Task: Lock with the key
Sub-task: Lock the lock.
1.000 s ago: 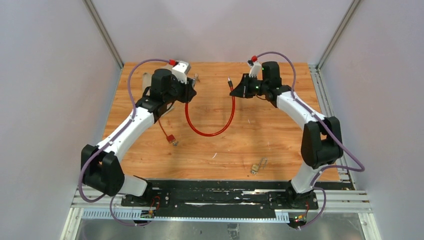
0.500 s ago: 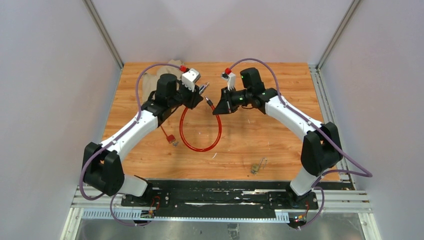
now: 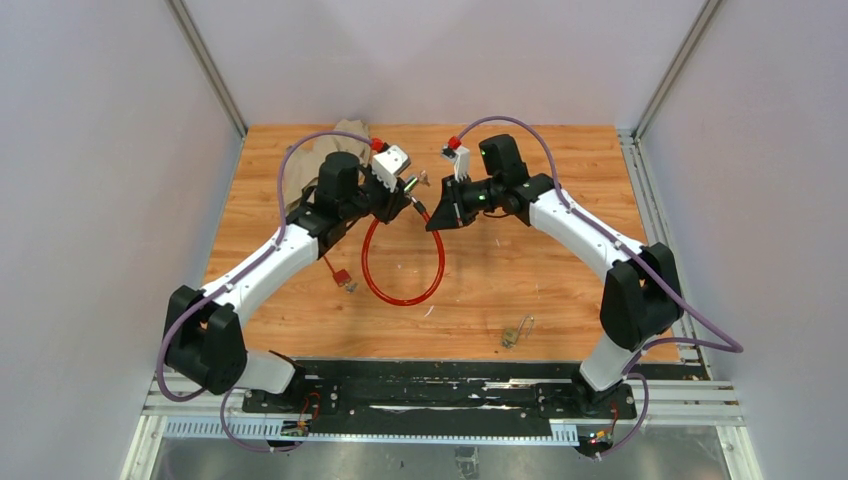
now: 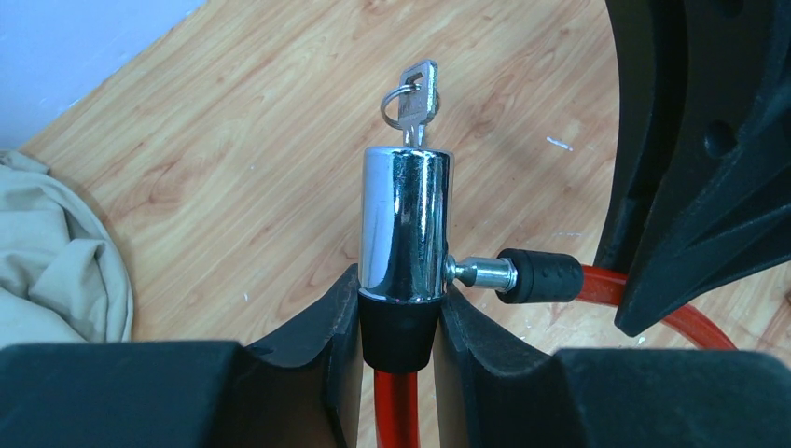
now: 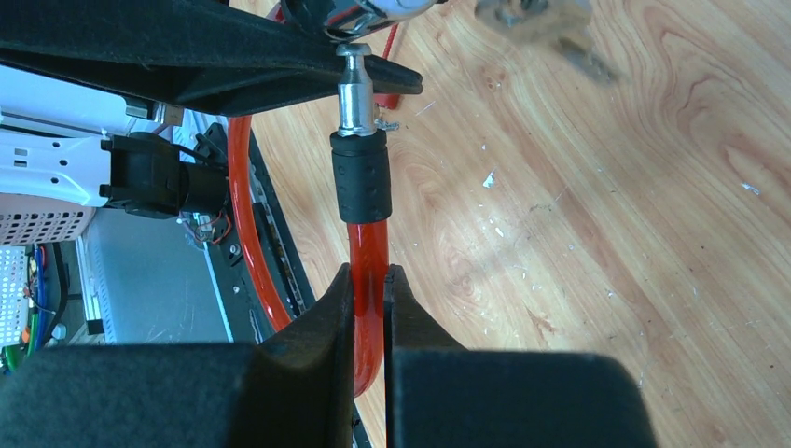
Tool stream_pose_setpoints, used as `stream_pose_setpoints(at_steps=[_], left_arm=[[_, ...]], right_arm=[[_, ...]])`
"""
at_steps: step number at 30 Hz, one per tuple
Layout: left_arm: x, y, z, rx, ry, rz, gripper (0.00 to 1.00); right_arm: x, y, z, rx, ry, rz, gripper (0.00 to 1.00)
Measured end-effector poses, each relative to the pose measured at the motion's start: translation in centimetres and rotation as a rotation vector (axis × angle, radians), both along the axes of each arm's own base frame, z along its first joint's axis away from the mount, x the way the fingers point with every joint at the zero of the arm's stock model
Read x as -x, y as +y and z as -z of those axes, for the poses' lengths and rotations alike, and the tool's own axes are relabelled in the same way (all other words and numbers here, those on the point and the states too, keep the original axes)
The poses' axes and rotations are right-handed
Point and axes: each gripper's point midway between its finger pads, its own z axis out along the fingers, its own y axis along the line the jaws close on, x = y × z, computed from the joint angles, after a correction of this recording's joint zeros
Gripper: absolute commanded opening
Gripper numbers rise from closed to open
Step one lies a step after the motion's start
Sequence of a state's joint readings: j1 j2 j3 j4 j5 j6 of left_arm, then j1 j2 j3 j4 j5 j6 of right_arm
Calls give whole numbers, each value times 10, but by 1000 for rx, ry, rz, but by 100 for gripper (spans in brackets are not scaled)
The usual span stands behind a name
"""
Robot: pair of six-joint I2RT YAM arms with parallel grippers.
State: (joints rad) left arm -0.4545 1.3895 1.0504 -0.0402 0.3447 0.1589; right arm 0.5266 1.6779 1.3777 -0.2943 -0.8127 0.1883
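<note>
Arms: both swung inward since a second ago; pin (image 4: 480, 273) now meets lock's (image 4: 406, 224) side.
Key (image 4: 416, 93): tiny, silver-grey, small ring, upright in the lock's top, far mid-table.
Hidden: we cannot see its blade, nor how deep the pin sits.
Lock: key in its top, pin tip at its side.
Left gripper (image 4: 399, 327): clenched on lock's black collar.
Right gripper (image 5: 368, 299): grasping red cable (image 5: 367, 252).

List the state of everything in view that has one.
Key: seated in the lock's top.
Lock: upright, base clamped by left end effector.
Pin: tip at lock's side hole, depth unclear.
Cable: looped, pinched behind the pin by right end effector.
Padlock: lying on table, untouched.
</note>
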Motion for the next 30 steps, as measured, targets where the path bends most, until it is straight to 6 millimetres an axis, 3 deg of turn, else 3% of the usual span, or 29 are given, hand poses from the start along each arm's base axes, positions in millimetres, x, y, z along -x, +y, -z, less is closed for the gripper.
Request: stream_pose_setpoints(at_steps=[30], left_arm=[[2,3,3,-15,5,-8,0]], right_arm=[[-2,-2,0,1,1,6,1]])
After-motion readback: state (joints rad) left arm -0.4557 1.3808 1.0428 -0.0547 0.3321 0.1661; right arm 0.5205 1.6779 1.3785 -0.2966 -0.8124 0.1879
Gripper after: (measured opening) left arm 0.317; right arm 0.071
